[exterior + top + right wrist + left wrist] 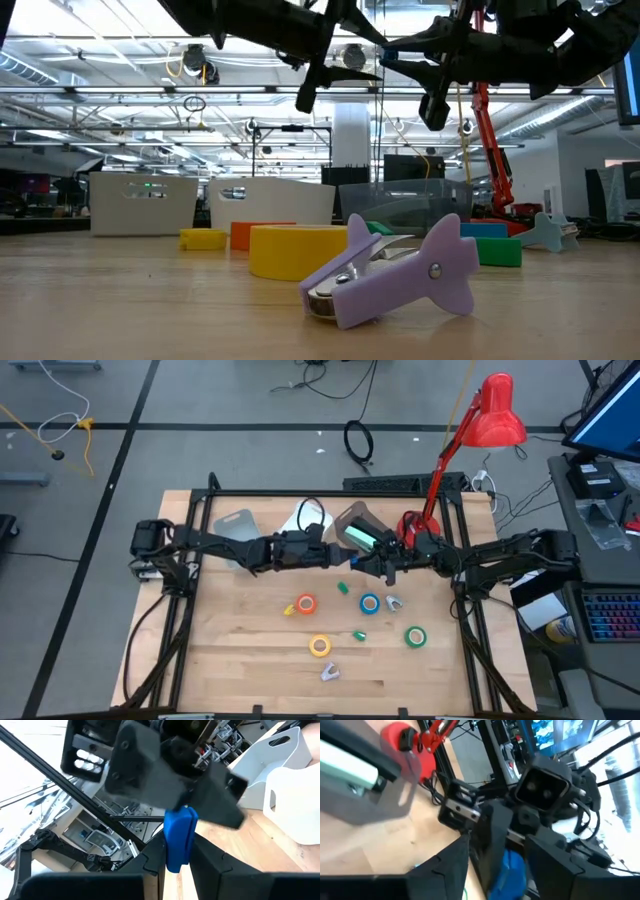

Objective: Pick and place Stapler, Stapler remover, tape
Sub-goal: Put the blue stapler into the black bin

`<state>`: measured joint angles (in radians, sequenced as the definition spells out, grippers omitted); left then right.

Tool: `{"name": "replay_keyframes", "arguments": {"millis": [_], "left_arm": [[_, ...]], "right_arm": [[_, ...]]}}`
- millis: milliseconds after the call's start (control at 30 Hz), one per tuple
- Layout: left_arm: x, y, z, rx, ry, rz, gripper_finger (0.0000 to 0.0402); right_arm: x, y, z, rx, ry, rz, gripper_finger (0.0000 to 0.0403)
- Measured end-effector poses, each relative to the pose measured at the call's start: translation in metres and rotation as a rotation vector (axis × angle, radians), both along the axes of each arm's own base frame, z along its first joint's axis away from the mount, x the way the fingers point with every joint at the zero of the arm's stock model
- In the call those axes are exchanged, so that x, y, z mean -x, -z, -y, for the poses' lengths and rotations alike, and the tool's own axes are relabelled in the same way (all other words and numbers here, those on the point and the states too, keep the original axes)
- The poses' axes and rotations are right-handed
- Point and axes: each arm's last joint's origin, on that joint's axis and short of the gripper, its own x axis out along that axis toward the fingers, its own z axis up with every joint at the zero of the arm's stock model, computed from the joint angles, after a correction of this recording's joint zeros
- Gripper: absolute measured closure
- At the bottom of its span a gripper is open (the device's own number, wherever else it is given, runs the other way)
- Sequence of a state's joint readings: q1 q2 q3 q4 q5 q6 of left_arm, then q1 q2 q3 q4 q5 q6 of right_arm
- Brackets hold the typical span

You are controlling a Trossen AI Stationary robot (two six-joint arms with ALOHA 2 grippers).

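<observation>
My two grippers meet high over the middle of the table, left gripper (335, 556) and right gripper (372, 564), fingertips toward each other. A blue stapler (179, 837) stands between the fingers of both; it also shows in the left wrist view (507, 870). Orange (306, 603), blue (370, 603), yellow (319, 646) and green (415, 636) tape rolls lie flat on the wood. A purple staple remover (390, 270) lies near the front edge, a second one (393, 603) beside the blue roll. A green stapler (358, 538) lies in a clear bin. My left gripper has the blue stapler's end (512, 862) between its two fingers, which come level from the table's left. The stapler is clear of the table. My right gripper has the stapler's other end (175, 855) pinched between its two fingers, level from the table's right. The stapler stands on edge between them.
The clear bin (352, 520) and two white bins (235, 525) (310, 515) stand at the far side. A red desk lamp (495, 415) rises at the far right corner. Small green pieces (343, 588) (360, 635) and a yellow one (288, 610) lie among the rolls.
</observation>
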<state>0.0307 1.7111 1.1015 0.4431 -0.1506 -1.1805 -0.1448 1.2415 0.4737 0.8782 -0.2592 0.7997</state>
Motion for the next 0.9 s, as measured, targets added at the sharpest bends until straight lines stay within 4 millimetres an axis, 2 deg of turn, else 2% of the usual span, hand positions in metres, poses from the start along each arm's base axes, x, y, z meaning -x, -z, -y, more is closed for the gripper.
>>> {"name": "replay_keyframes", "arguments": {"millis": [233, 400, 600, 733, 900], "left_arm": [[0.002, 0.001, -0.031, -0.022, -0.050, -0.011, 0.0186], [0.005, 0.003, -0.049, -0.028, -0.024, -0.036, 0.0186], [0.010, 0.001, -0.070, -0.117, 0.054, -0.048, 0.0185], [0.021, -0.009, -0.077, -0.198, 0.126, -0.068, 0.0185], [0.049, -0.028, -0.075, -0.282, 0.083, -0.224, 0.0185]], "right_arm": [[0.001, 0.003, 0.009, 0.033, 0.059, -0.031, 0.0344], [0.003, 0.003, 0.032, 0.076, 0.158, -0.077, 0.0344], [-0.002, -0.008, 0.061, 0.213, 0.241, -0.273, 0.0344], [-0.001, -0.015, 0.076, 0.304, 0.318, -0.399, 0.0344], [0.007, -0.011, 0.088, 0.306, 0.363, -0.491, 0.0344]]}}
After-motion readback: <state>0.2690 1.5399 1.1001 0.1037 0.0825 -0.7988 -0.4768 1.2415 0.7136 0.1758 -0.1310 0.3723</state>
